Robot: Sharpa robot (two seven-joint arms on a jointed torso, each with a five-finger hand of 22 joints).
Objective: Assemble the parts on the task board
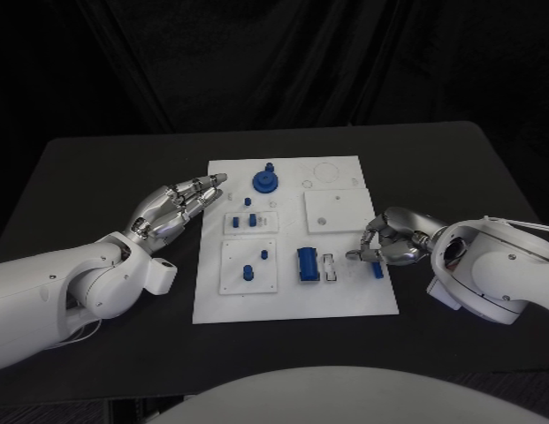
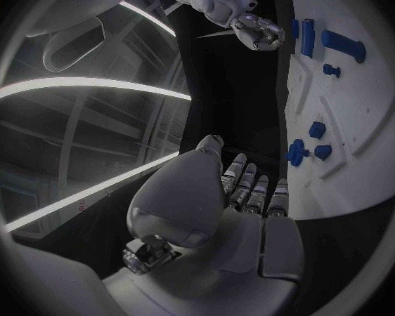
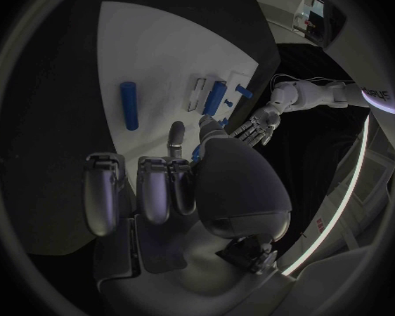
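Note:
The white task board (image 1: 351,296) lies mid-table with several blue parts on it: a round piece (image 1: 265,182) at the far end, small pegs (image 1: 248,218), a thick cylinder (image 1: 308,263) and a thin rod (image 1: 377,269) near the right edge. My left hand (image 1: 179,208) hovers open at the board's left edge, fingers stretched toward the round piece. My right hand (image 1: 392,239) sits at the right edge just beyond the rod (image 3: 129,105), fingers curled in. A speck of blue (image 3: 197,152) shows between its thumb and a finger; whether that is held is unclear.
The board (image 2: 355,119) carries raised white plates, one plain square (image 1: 333,211) just left of my right hand. A narrow slot (image 1: 331,267) sits between the cylinder and the rod. Bare black table (image 1: 95,177) surrounds the board on all sides.

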